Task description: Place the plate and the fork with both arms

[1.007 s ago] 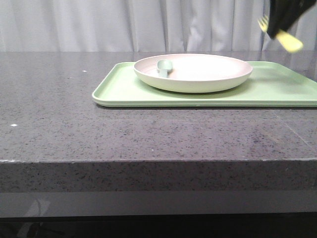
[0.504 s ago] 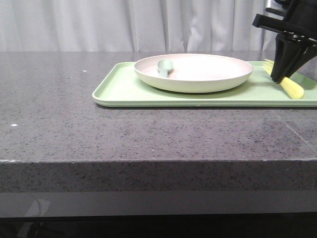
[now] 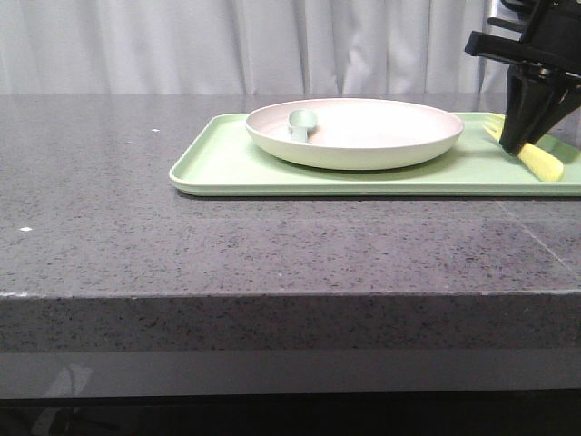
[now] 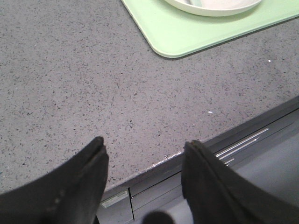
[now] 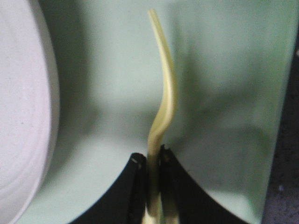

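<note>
- Risk: the fork (image 3: 536,160) is pinched on edge, seen side-on in the right wrist view. If let go while tilted, I judge it could tip or skid toward the plate (image 3: 354,132).
- Risk: the tray (image 3: 218,168) runs out of the front view at the desk's right edge; a release too far that way might land the handle on the rim. Rim not visible, cannot confirm.
- Right gripper (image 5: 152,161): jaws nearly shut, clamped thin on the fork. Fork low over the tray, just right of the plate; contact with the tray cannot be told.
- Left gripper (image 4: 145,154): fingers spread wide, holding nothing, over the desk's near edge, apart from the tray.
- Plate sits on the tray just right of the desk's middle, a grey-green spoon (image 3: 300,122) inside it.
</note>
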Motion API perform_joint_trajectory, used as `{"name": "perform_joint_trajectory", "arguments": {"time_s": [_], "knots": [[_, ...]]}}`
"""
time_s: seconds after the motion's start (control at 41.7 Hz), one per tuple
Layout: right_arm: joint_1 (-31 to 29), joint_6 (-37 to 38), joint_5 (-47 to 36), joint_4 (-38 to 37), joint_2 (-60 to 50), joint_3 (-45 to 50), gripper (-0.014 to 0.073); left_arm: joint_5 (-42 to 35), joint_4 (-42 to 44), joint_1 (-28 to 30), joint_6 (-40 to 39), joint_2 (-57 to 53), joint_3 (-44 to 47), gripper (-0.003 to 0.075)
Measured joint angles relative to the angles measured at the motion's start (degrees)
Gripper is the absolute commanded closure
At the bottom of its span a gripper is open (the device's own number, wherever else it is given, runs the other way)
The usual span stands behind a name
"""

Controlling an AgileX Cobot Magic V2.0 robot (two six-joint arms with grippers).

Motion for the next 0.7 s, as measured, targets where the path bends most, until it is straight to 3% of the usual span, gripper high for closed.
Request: {"name": "perform_joint_trajectory", "arguments": {"time_s": [0.216, 0.696], "knots": [[0.0, -0.1, -0.1, -0.7, 0.0, 0.0, 0.0298, 0.0, 0.0, 0.0, 0.0, 0.0, 0.0, 0.0353], [0.2, -0.4, -0.9, -2.3, -4.1, 0.0, 0.0298, 0.0, 0.0, 0.0, 0.0, 0.0, 0.0, 0.0353]]}}
